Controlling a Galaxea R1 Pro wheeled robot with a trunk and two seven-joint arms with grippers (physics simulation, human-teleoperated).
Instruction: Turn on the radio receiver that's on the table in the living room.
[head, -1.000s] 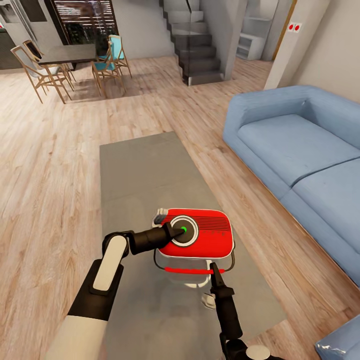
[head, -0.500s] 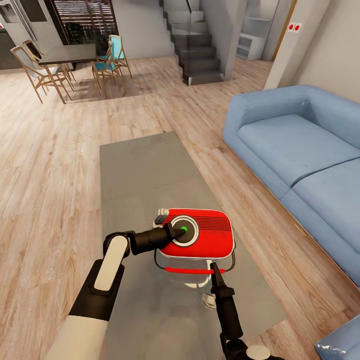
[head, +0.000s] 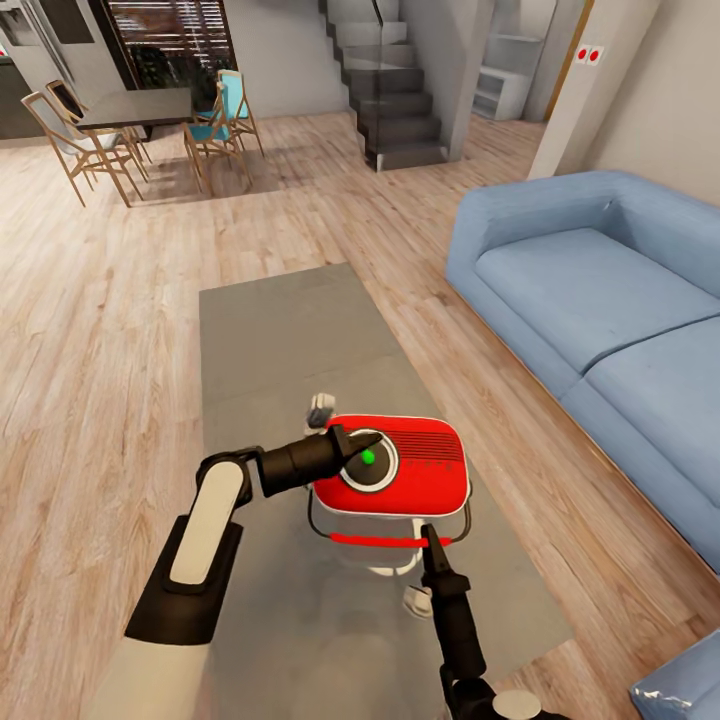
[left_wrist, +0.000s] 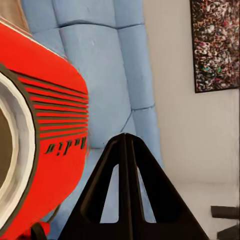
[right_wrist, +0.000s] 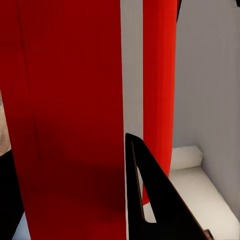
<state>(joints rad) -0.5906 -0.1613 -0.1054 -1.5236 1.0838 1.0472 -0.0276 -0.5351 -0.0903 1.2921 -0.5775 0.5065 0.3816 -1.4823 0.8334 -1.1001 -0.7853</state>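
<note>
A bright red radio receiver (head: 395, 465) is held up by the right gripper above the long grey coffee table (head: 280, 340), toward the table's near end and closer to the long edge that faces the blue sofa (head: 600, 300). Its round black dial (head: 368, 460) looks towards the head camera with a small green dot at the centre. The left gripper (head: 358, 445) reaches in from the table's other long side, its fingers closed together into a single point and holding nothing, the tip poised over the dial's rim. Pinching the fingers shut likely gives the operator one narrow tip for pressing a small control. In the left wrist view the closed fingers (left_wrist: 126, 200) form one dark wedge alongside the radio's grille lines and script label. The right gripper (head: 428, 540) comes up from the near end of the table, its tip at the radio's red-wrapped metal handle (head: 385, 541), gripping the set's body between its fingers to hold it up, one of them between body and handle. Whether it touches the handle cannot be told; the right wrist view gives one dark finger (right_wrist: 150, 200) close against red surfaces. The green dot may mark the switch, or that the set is on; that is uncertain.
</note>
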